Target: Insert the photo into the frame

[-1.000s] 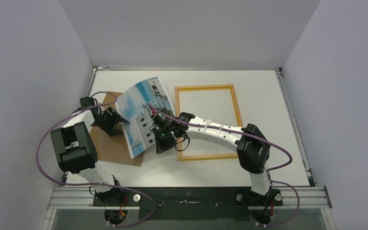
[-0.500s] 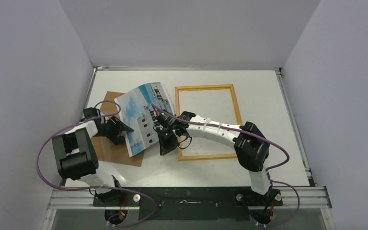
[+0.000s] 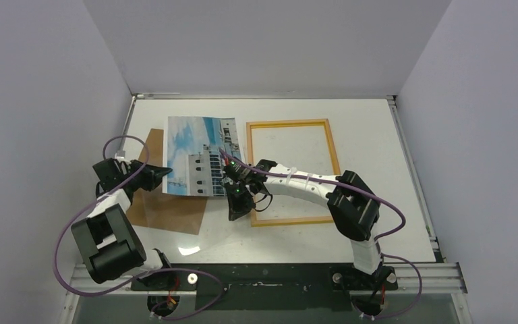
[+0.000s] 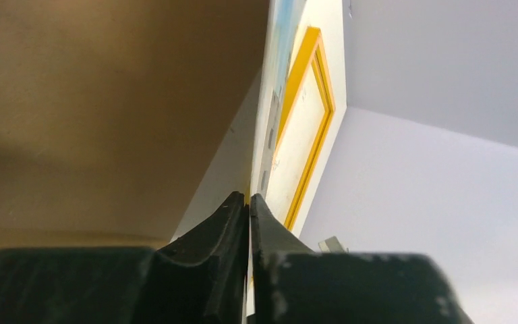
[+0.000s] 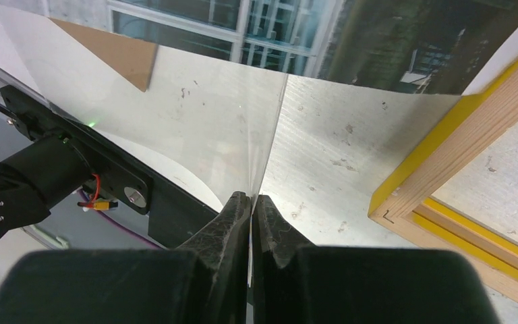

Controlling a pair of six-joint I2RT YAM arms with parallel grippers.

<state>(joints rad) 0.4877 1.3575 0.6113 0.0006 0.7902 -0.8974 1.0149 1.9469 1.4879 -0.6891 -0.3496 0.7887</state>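
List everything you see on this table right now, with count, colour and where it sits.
photo: one, blue sky and white building, between the grippers, left of the frame
frame: one, yellow, flat on the table, centre right
backing board: one, brown, left, partly under the photo
table: one, white, under everything
left gripper: one, black, shut on the photo's left edge
right gripper: one, black, shut on the edge of a clear plastic sheet

The photo (image 3: 195, 155) — picture side up — beside the flat frame (image 3: 287, 123).

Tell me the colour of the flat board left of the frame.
Plain brown. The board shows best in the top view.
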